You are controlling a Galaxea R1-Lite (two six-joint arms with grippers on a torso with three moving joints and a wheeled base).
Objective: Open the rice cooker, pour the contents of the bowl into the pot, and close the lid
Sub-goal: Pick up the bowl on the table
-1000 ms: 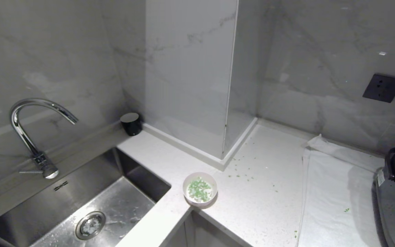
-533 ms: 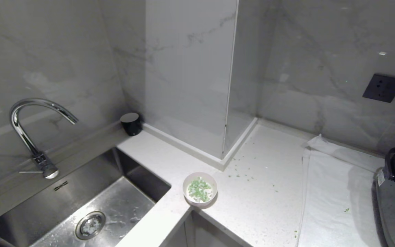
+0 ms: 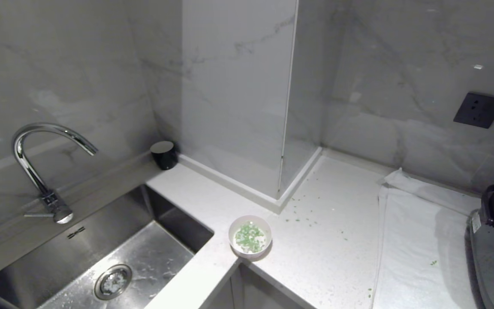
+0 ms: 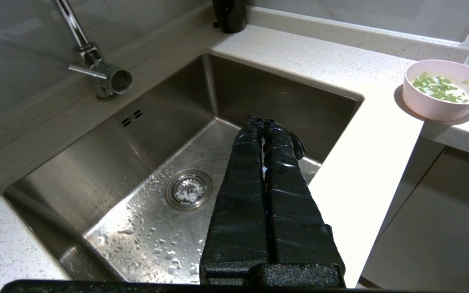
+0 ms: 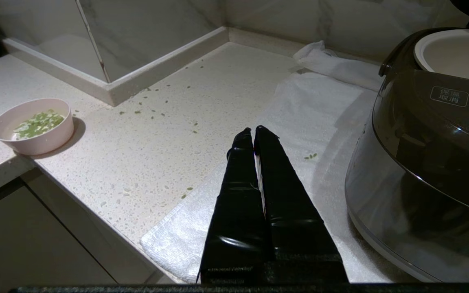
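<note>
The pale pink bowl (image 3: 250,237) (image 4: 448,90) (image 5: 34,126) stands at the counter's front edge beside the sink, with small green contents (image 3: 249,237) in it. At the far right the dark brown rice cooker (image 3: 493,240) (image 5: 430,154) sits on a white towel. A white round surface (image 5: 456,53) shows at its top with a dark part rising behind; the lid is mostly cut off. My left gripper (image 4: 263,121) hangs shut and empty over the sink. My right gripper (image 5: 253,131) is shut and empty over the towel, beside the cooker. Neither arm shows in the head view.
A steel sink (image 3: 101,249) with a chrome tap (image 3: 41,171) fills the left. A black cup (image 3: 163,154) stands in the corner by a marble pillar (image 3: 238,94). Green bits (image 3: 305,219) lie scattered on the counter and on the white towel (image 3: 418,240).
</note>
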